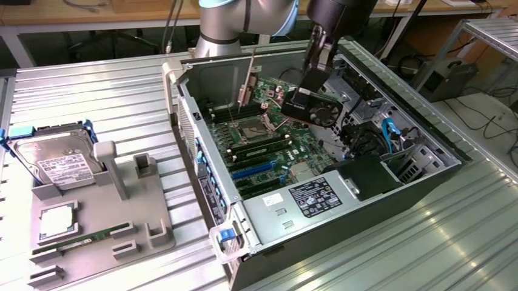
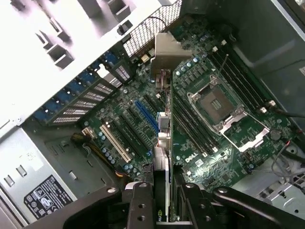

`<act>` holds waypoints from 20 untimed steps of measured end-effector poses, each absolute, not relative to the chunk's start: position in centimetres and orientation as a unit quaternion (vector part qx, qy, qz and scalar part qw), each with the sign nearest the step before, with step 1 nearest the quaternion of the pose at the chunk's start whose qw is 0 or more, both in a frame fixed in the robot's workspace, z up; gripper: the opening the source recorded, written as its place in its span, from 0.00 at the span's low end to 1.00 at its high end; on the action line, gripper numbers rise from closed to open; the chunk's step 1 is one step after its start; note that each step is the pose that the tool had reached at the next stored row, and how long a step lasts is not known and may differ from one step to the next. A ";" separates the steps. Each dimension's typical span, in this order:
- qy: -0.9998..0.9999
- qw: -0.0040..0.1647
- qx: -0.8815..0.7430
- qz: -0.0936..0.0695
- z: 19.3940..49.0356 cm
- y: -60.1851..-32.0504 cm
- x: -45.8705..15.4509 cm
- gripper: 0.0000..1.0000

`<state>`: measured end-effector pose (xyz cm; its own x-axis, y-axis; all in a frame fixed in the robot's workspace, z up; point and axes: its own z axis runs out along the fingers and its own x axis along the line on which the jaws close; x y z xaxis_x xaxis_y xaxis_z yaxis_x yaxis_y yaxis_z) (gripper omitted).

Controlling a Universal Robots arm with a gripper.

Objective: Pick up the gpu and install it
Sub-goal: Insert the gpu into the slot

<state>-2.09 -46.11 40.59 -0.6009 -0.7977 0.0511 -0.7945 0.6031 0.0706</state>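
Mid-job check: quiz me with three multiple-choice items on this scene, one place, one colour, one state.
1. The gpu is: A on the tray; B over the motherboard inside the case; C on the floor.
2. Its fan is: A black; B white; C yellow.
3. The gripper is: A open, empty; B shut on the gpu; C shut, empty.
Answers: B, the card hangs above the board in the open case; A, the round fan is black; B, it clamps the card's edge.
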 end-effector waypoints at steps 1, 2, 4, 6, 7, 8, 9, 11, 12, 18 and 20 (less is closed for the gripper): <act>-0.888 0.039 0.457 -0.020 40.6 -46.1 -2.1 0.26; -0.884 0.039 0.465 -0.019 40.5 -46.1 -2.1 0.26; -0.871 0.038 0.489 -0.018 40.5 -46.1 -2.1 0.26; -0.863 0.038 0.504 -0.017 40.4 -46.1 -2.1 0.26; -0.855 0.037 0.517 -0.016 40.4 -46.1 -2.1 0.26; -0.849 0.036 0.527 -0.017 40.4 -46.1 -2.1 0.26; -0.843 0.035 0.537 -0.018 40.4 -46.1 -2.1 0.26; -0.835 0.034 0.549 -0.019 40.4 -46.1 -2.1 0.26; -0.829 0.033 0.558 -0.021 40.4 -46.1 -2.1 0.26; -0.789 0.031 0.613 -0.023 40.2 -46.1 -2.1 0.26; -0.776 0.031 0.630 -0.022 40.1 -46.1 -2.1 0.26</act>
<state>-2.09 -46.11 40.06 -0.2051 -0.9785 0.0196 -0.9758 0.2060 0.0738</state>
